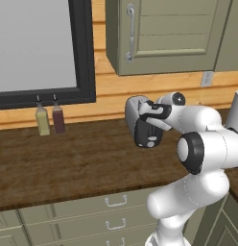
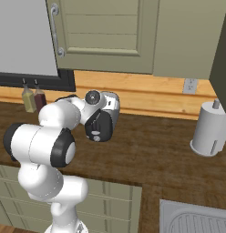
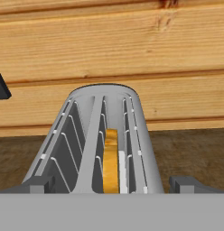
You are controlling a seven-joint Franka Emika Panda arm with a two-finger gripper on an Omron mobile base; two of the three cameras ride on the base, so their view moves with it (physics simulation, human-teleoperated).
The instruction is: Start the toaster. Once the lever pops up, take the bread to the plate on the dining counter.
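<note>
Hand view looks down the toaster (image 3: 105,135) at the bread (image 3: 111,158) in its slot; the jaws stand apart, straddling it, and could miss the lever (image 1: 150,142).

The arm bends forward with its hand held out low.
The white arm rises from the base, folds at a big dark joint and reaches ahead. The gripper (image 3: 112,184) points forward and a bit down. Its two dark fingers (image 3: 36,185) sit wide apart, with nothing between them.
</note>
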